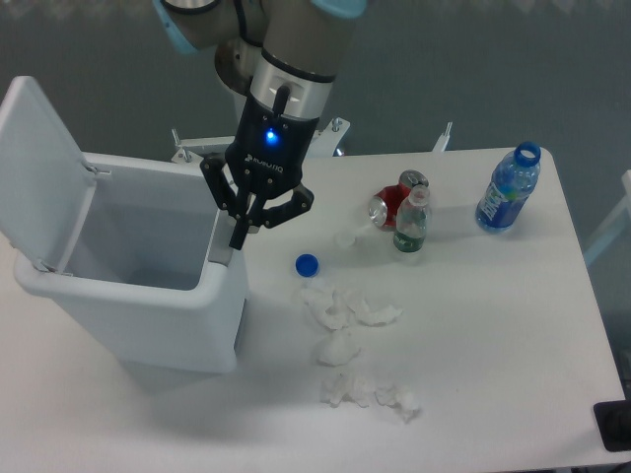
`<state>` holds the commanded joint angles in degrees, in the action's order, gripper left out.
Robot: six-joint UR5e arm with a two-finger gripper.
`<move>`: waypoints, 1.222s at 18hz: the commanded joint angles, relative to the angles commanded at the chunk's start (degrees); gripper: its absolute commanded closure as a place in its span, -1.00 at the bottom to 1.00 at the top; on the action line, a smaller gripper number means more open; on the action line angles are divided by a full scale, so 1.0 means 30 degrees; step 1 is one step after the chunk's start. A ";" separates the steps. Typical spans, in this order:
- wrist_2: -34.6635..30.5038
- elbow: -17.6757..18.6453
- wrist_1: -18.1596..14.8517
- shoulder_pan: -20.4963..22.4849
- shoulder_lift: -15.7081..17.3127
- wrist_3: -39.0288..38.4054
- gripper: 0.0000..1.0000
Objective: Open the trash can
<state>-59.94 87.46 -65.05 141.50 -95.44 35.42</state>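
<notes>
White plastic trash can [148, 296] is standing open at the left of the table [493, 325], lid tipped up and back.

Its lid [39, 158] is leaning upright over the far left edge, baring the hollow inside, so the opening step looks done. The gripper [238, 239] is hanging at the bin's right front rim, its jaws drawn together into a point with nothing between them, a shape suited to pressing the push-tab rather than grasping; whether the tip is touching the rim cannot be told. Crumpled tissues [345, 335], a blue cap [307, 263], a red can [389, 205], a small bottle [411, 223] and a blue bottle [509, 187] are lying to the right, likely awaiting disposal.
</notes>
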 joint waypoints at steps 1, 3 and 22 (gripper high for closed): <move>0.0000 -0.0118 0.0352 0.0322 -0.0060 0.0087 -0.60; 0.0000 -0.0178 0.1055 0.1228 -0.0468 0.0583 -1.00; -0.8580 -0.1200 0.1760 0.3340 -0.6504 1.2538 -1.00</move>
<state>-85.68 83.86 -59.77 151.52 -114.95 73.03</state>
